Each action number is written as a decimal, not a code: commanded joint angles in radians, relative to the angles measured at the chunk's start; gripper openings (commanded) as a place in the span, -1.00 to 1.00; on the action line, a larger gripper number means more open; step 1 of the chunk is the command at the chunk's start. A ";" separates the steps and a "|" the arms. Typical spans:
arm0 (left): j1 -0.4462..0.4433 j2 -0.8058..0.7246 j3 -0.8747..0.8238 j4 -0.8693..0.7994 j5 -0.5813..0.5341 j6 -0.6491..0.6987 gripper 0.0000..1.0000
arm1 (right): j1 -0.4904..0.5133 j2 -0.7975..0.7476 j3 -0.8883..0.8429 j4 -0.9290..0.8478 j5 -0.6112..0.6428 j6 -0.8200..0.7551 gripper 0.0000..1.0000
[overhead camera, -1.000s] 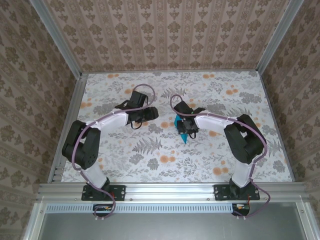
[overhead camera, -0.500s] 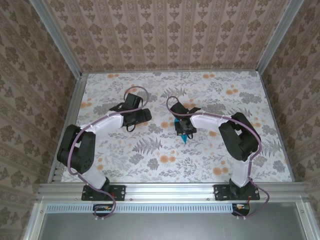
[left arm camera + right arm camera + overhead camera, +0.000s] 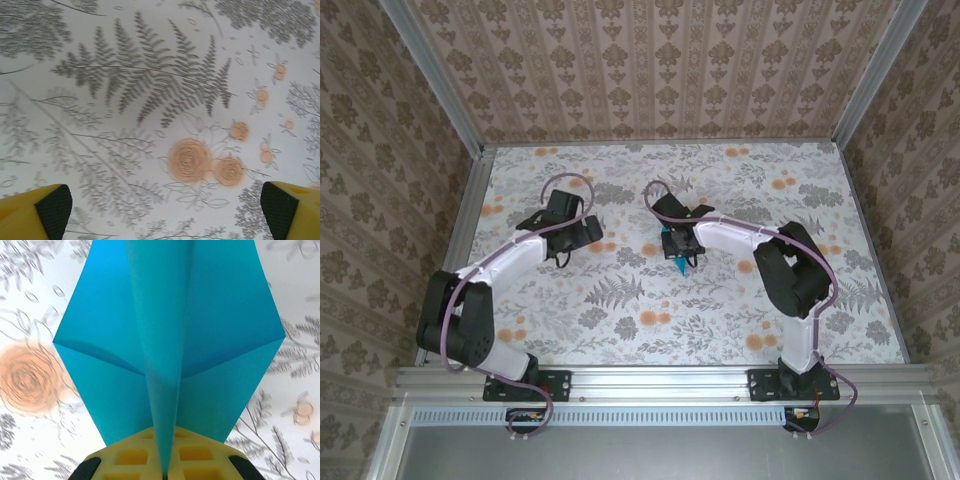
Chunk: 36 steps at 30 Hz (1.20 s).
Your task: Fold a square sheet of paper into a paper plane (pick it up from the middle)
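Here the paper plane [image 3: 165, 330] sits pinched between jaws of the right gripper [image 3: 164, 466].

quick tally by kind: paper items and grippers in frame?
paper plane: 1 (turquoise)
Grippers: 2 (right gripper shut on the plane, left gripper open)
Total: 3

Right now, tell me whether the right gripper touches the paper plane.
Touching. The right wrist view shows the right gripper shut on the paper plane, its centre fold pinched between the yellow fingers.
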 commanded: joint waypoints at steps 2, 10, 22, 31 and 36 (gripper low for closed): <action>0.021 -0.055 -0.028 -0.038 -0.023 0.023 1.00 | 0.004 0.075 0.079 -0.038 0.028 -0.014 -0.82; 0.037 -0.076 -0.049 -0.040 -0.014 0.026 1.00 | 0.004 0.162 0.155 -0.081 0.028 -0.015 -0.72; 0.051 -0.113 -0.025 -0.058 -0.011 0.048 1.00 | 0.004 0.042 0.226 -0.140 0.018 -0.031 -0.43; 0.113 -0.220 -0.010 -0.068 -0.052 0.114 1.00 | -0.013 -0.190 0.182 -0.112 0.101 -0.068 0.31; 0.179 -0.276 -0.046 0.002 -0.048 0.188 1.00 | -0.074 -0.342 0.065 -0.003 0.218 -0.126 0.57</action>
